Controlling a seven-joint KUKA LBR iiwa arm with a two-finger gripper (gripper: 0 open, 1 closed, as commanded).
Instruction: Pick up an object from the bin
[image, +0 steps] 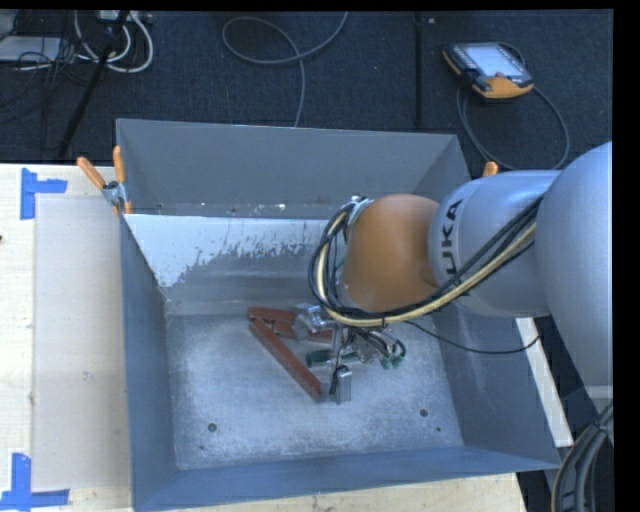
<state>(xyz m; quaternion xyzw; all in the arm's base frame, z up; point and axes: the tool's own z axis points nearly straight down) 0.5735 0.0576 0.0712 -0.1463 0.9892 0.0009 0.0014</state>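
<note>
We are looking down at a dark carpeted floor (330, 90) with loose cables (265, 45) trailing across it and an orange-and-black handheld unit (488, 68) lying at the top right. In front of it, the grey metal bin (290, 170) is standing with its sloped walls running down to a flat, pale-scuffed bottom.

The arm (520, 250) is reaching in from the right. Its rounded orange cover (390, 250) is hanging over the middle of the bin, and yellow and black cables (328, 270) are looping around the cover's left side. Below the cover the gripper (340, 383) is pointing down to the bin floor, a little right of centre.

We are seeing one thing lying there: a reddish-brown piece (285, 352), long, flat and narrow like a bar. It is running diagonally from the upper left down to the lower right. At its upper end a shorter arm of the same colour is branching off to the right, so the whole is making a bent, angular shape. It is resting flat on the floor near the bin's centre, and its lower end is lying right against the gripper's tip.

Whether the gripper is spread or clamped, we cannot tell, nor whether that end is sitting inside it.
</note>
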